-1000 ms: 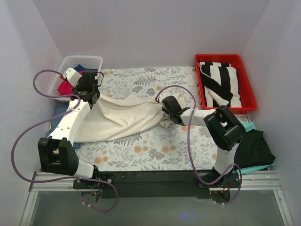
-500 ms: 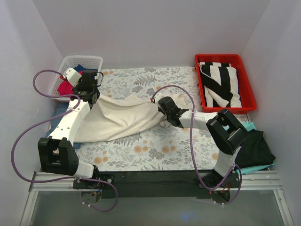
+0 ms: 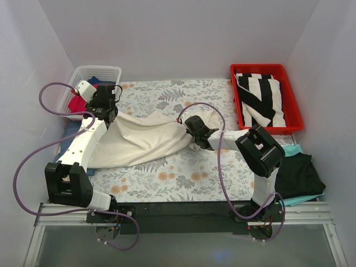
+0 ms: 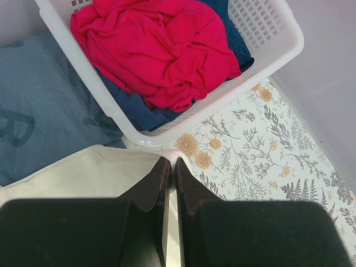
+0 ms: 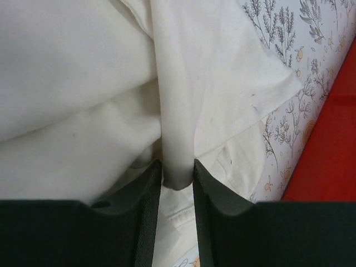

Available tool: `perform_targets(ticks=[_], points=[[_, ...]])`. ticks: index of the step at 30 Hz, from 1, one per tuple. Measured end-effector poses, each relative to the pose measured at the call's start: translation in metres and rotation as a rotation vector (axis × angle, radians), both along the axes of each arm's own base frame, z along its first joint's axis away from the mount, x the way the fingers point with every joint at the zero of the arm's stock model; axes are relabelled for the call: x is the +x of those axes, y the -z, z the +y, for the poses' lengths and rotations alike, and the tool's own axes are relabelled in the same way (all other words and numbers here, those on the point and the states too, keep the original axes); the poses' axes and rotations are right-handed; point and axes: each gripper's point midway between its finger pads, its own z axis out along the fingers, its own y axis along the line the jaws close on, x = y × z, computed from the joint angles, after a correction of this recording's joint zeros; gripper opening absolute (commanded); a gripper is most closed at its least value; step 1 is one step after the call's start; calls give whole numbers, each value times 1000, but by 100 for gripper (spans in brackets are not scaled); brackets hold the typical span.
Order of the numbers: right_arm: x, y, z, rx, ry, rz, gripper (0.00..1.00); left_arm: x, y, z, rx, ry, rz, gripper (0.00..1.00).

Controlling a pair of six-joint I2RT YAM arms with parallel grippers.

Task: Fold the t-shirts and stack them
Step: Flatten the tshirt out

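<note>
The cream t-shirt (image 3: 146, 140) lies stretched across the floral cover (image 3: 167, 179), left gripper (image 4: 169, 167) pinching its corner by the basket (image 3: 114, 70), right gripper (image 5: 177, 169) part open around a bunched fold; better to close it, then draw them apart evenly, low, without tugging.

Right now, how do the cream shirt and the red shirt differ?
The cream shirt lies drawn out on the table; the red shirt sits crumpled in the white basket. The left jaws pinch the cream shirt, the right jaws are still open around a fold of it; nothing holds the red shirt. Neither is folded.
</note>
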Motion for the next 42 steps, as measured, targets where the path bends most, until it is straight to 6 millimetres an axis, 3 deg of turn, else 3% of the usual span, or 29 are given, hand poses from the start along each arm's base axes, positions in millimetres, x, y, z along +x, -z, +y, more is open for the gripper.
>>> perform_targets(ticks=[9,12,13,14,21,24,27,32,37,42], points=[[4,1,-3,4,12,-3,33,0,2,-1,-3,4,3,0],[8,0,-4,4,19,-7,18,-1,4,-1,-2,4,8,0],[10,1,-5,5,22,-8,7,-1,4,-1,-2,5,9,0],[11,0,-5,1,23,-10,1,-1,4,-1,-2,5,9,0],[14,-3,-11,-4,48,-26,1,-1,4,-1,-2,5,9,0],[13,-15,-15,0,66,-46,1,-1,4,-1,-1,8,11,0],[5,-47,-24,44,94,-75,1,-1,2,-3,-4,25,15,0],[-16,-148,-42,249,160,-199,1,-5,-26,-8,-14,70,-22,0],[-49,-227,-67,414,207,-277,1,-16,-90,-12,-18,114,-142,0],[-73,-301,-85,534,218,-348,1,-36,-170,-16,-14,174,-300,0]])
